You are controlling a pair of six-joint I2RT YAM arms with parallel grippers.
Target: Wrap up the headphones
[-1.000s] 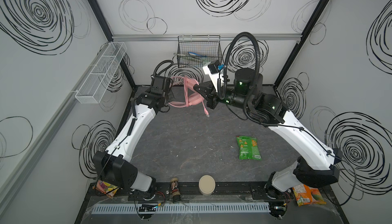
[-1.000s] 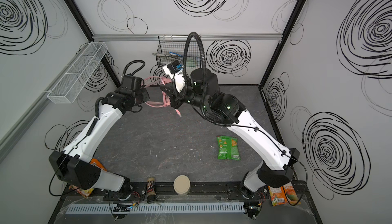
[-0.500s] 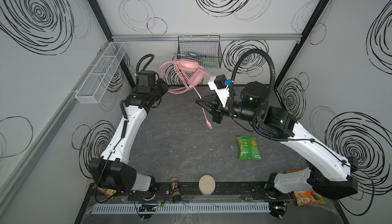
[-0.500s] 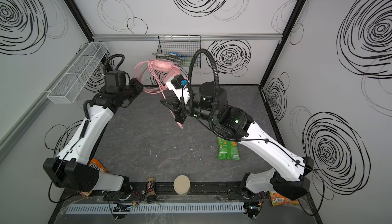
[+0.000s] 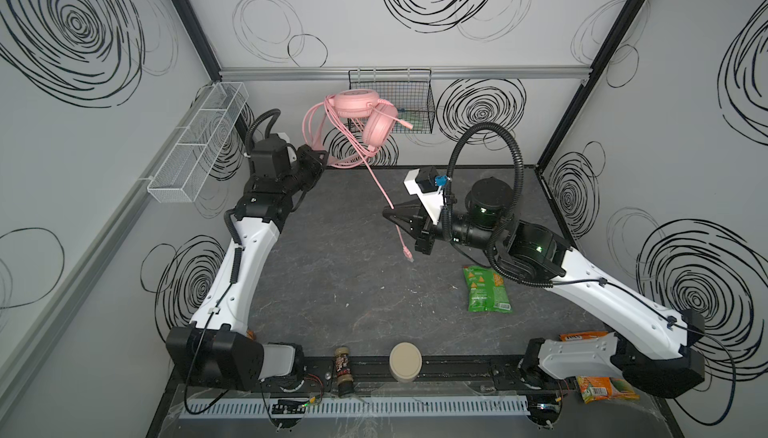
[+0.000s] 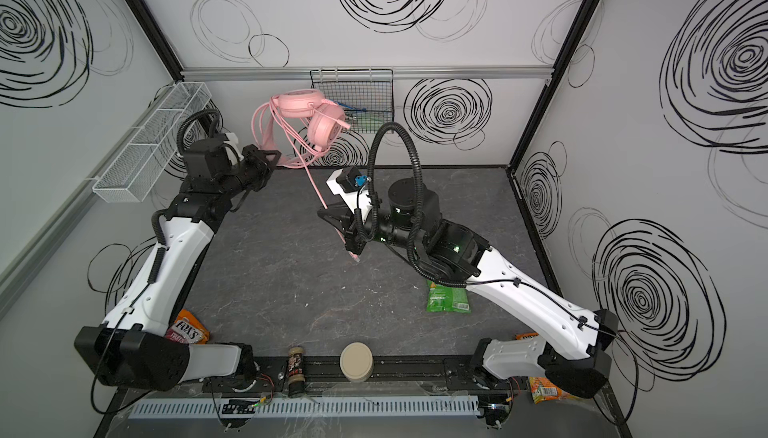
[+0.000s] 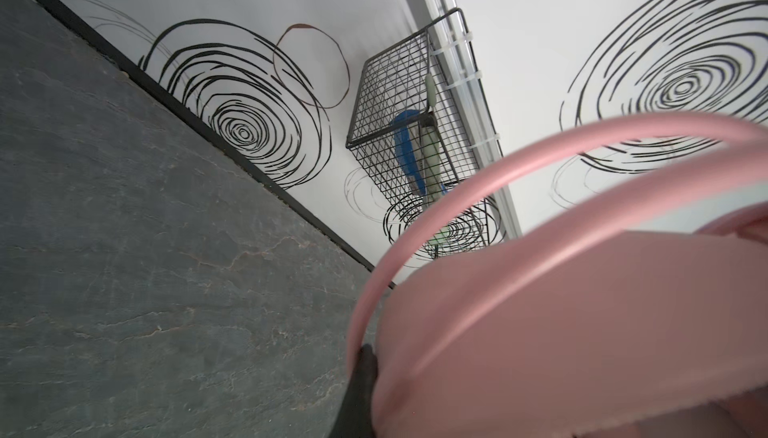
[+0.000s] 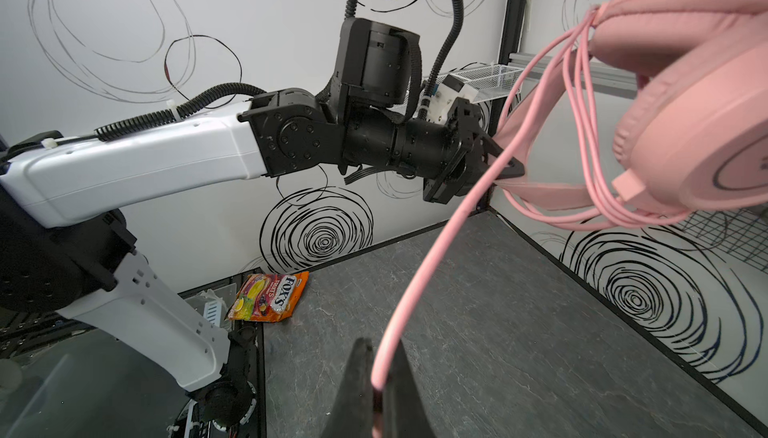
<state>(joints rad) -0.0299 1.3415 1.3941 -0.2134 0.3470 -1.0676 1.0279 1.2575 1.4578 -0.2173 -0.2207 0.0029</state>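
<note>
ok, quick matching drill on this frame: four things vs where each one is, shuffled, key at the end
1. headphone headband
2. cable
3. green snack bag
4. black wire basket

A. lying flat on the table
B. pinched in the right hand
C. hanging on the back-wall rail
D. clamped in the left hand

Pairs: 1-D, 2-B, 3-A, 4-C
</note>
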